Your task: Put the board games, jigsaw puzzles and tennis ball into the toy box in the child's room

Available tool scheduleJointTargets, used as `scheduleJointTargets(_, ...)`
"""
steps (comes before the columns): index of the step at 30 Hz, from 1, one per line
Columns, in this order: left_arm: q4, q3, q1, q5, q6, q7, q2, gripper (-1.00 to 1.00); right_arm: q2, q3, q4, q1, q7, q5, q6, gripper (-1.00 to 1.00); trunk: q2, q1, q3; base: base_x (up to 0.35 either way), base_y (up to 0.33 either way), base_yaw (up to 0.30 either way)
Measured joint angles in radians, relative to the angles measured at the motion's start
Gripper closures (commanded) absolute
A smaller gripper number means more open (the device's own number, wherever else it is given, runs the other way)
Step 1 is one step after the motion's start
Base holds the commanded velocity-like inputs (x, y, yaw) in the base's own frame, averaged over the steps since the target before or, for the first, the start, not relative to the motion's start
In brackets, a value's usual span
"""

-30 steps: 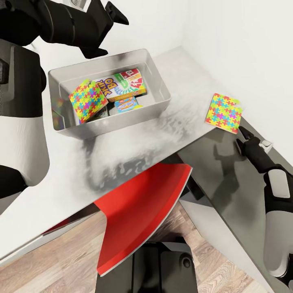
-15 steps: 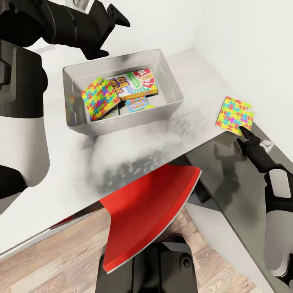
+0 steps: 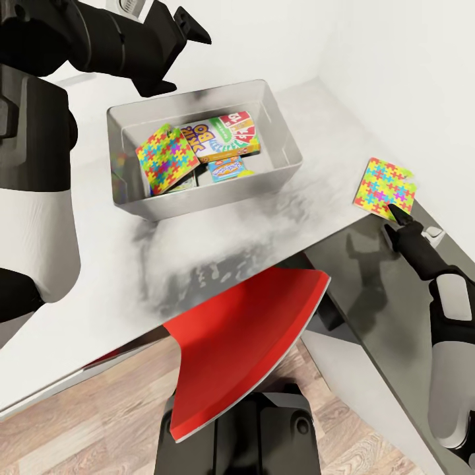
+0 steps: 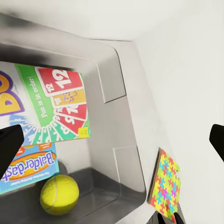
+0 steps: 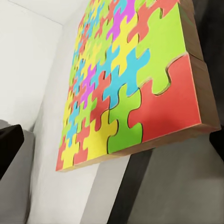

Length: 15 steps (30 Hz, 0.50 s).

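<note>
My right gripper sits at the near edge of the last jigsaw puzzle on the table — jaws apart, the puzzle flat just ahead of the fingertips. The left gripper hovers spread over the toy box — far from the puzzle.

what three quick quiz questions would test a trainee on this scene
1. True or false: a puzzle lies on the table outside the bin.
2. Which gripper is nearest that puzzle? A) left B) right
3. Fill in: the yellow thing in the bin beside the blue box is a ____.

Key: 1 true. 2 B: the right gripper is at the puzzle's edge, while the left gripper is above the bin. 3 ball.
</note>
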Motion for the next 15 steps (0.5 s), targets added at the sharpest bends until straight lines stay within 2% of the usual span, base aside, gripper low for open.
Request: scheduleJointTargets(15,0.0,0.0,0.002,0.0,0.0,0.0,-0.001,-1.0,-0.002,-0.001,-0.003,0.0,-0.02,-0.001,-0.002,-1.0,0.0,0.0,0.0,0.0,0.0,0.004)
